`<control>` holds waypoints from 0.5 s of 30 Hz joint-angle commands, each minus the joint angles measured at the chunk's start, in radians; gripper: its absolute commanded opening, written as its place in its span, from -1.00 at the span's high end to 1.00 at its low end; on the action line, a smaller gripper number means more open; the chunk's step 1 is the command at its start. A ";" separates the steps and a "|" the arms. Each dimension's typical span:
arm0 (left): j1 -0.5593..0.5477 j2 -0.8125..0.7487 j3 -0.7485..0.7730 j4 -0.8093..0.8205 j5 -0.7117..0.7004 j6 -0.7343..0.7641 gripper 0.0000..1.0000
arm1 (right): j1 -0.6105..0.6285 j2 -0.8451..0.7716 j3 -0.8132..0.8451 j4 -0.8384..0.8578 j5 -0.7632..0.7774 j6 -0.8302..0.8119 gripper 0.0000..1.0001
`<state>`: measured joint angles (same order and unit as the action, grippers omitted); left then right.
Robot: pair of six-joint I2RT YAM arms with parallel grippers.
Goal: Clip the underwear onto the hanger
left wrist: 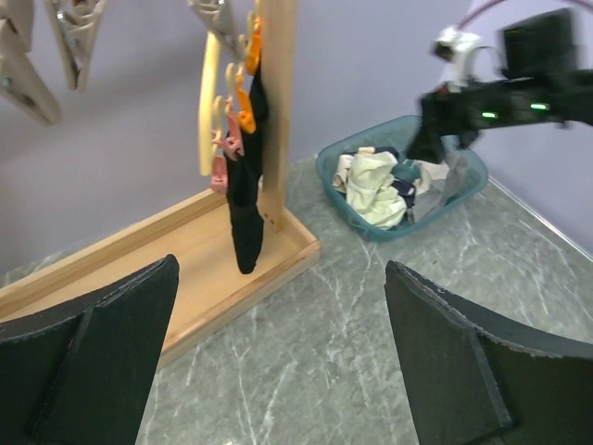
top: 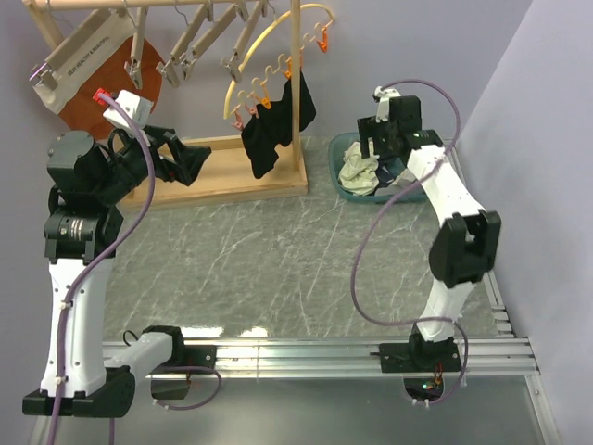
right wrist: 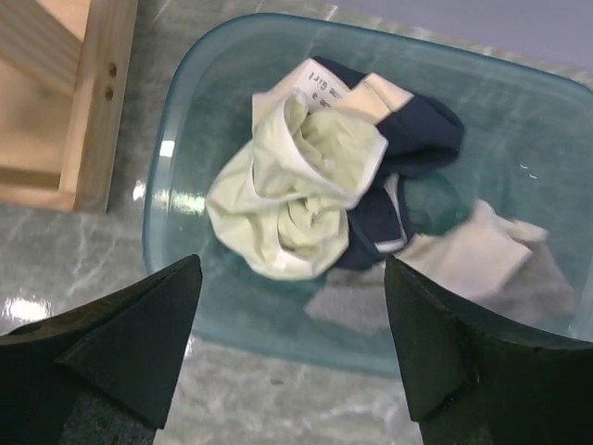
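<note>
The underwear (right wrist: 296, 185), pale cream-yellow and crumpled, lies in a teal basin (right wrist: 185, 139) at the back right of the table; it also shows in the top view (top: 357, 171) and the left wrist view (left wrist: 375, 190). My right gripper (right wrist: 292, 343) hovers open just over the basin's near rim, nothing between its fingers; in the top view the right gripper (top: 380, 139) hangs above the basin (top: 347, 193). Several light-wood hangers (top: 199, 42) hang tilted from the rail at the top. My left gripper (top: 190, 162) is open and empty beside the rack base, with marble between its fingers (left wrist: 278, 352).
A wooden rack base (top: 232, 171) and post (top: 298, 93) stand at the back. A yellow hoop (top: 269, 46) with orange pegs holds a black garment (top: 273, 125). Rust-orange briefs (top: 102, 79) hang at the top left. A navy garment (right wrist: 417, 139) and pale cloth (right wrist: 482, 250) share the basin.
</note>
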<state>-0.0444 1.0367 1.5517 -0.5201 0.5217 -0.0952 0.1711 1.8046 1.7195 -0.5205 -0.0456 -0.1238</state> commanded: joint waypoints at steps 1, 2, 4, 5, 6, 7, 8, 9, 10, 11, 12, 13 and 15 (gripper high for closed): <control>0.002 -0.033 -0.012 0.028 0.064 0.020 -0.97 | -0.018 0.117 0.124 -0.018 -0.046 0.079 -0.71; 0.001 -0.036 -0.013 0.022 0.060 0.020 -0.98 | -0.021 0.140 0.162 -0.013 -0.051 0.088 -0.71; 0.001 -0.040 -0.024 0.017 0.058 0.018 -0.98 | -0.027 0.203 0.199 -0.003 -0.059 0.104 -0.71; 0.001 -0.043 -0.033 0.014 0.058 0.015 -0.98 | -0.028 0.225 0.239 -0.009 -0.059 0.108 -0.71; 0.001 -0.046 -0.038 0.014 0.058 0.012 -0.98 | -0.031 0.245 0.261 -0.015 -0.068 0.115 -0.71; 0.001 -0.049 -0.041 0.014 0.061 0.012 -0.98 | -0.033 0.281 0.279 -0.029 -0.071 0.118 -0.71; 0.001 -0.049 -0.047 0.015 0.058 0.012 -0.98 | -0.032 0.298 0.305 -0.033 -0.074 0.121 -0.71; 0.001 -0.050 -0.048 0.015 0.058 0.011 -0.98 | -0.033 0.311 0.313 -0.036 -0.079 0.119 -0.72; 0.001 -0.049 -0.048 0.015 0.054 0.011 -0.98 | -0.033 0.335 0.316 -0.038 -0.082 0.116 -0.73; 0.003 -0.049 -0.048 0.017 0.052 0.009 -0.98 | -0.035 0.344 0.316 -0.036 -0.082 0.112 -0.72; 0.002 -0.047 -0.048 0.017 0.051 0.008 -0.98 | -0.035 0.354 0.315 -0.036 -0.083 0.099 -0.73; 0.001 -0.043 -0.047 0.019 0.051 0.008 -0.99 | -0.035 0.366 0.313 -0.036 -0.083 0.092 -0.72; 0.003 -0.037 -0.042 0.015 0.051 0.008 -0.99 | -0.035 0.380 0.313 -0.041 -0.085 0.072 -0.67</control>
<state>-0.0444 0.9993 1.5047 -0.5228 0.5575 -0.0902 0.1452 2.1723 1.9858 -0.5571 -0.1181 -0.0345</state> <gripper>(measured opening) 0.992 0.840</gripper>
